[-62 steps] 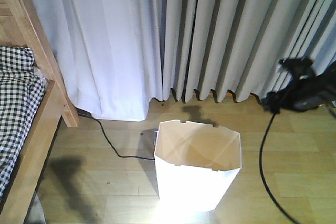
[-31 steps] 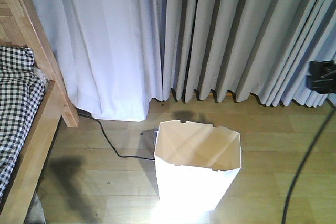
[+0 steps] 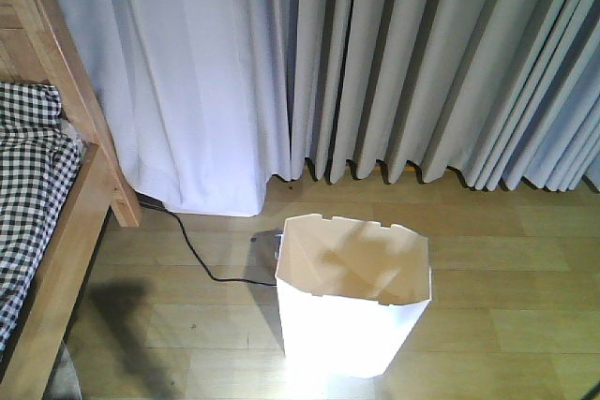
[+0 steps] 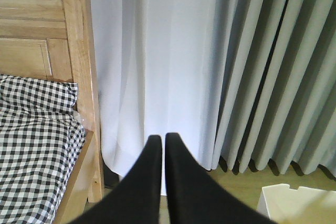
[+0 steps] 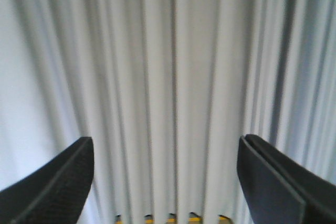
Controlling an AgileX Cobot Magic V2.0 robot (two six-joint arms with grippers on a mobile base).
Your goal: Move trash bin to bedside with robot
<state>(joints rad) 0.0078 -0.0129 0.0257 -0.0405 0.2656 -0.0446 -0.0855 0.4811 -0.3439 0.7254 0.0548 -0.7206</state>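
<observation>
Your trash bin [image 3: 353, 311] stands upright on the wooden floor [image 3: 487, 325], open top showing its cream inside, well apart from the bedside [image 3: 70, 222] at the left. A black cable [image 3: 192, 245] snakes across the floor between them, under the grey curtains [image 3: 412, 63]. Your left pincer [image 4: 164, 145] is pressed together, empty, facing the curtains beside the bed. Your right pincer [image 5: 165, 174] is spread wide, holding nothing.

A home bedroom: a light wooden bed frame [image 3: 52, 259] with checked bedding [image 3: 28, 185], full-length grey curtains [image 3: 412, 63] and wood-plank flooring [image 3: 487, 231].
</observation>
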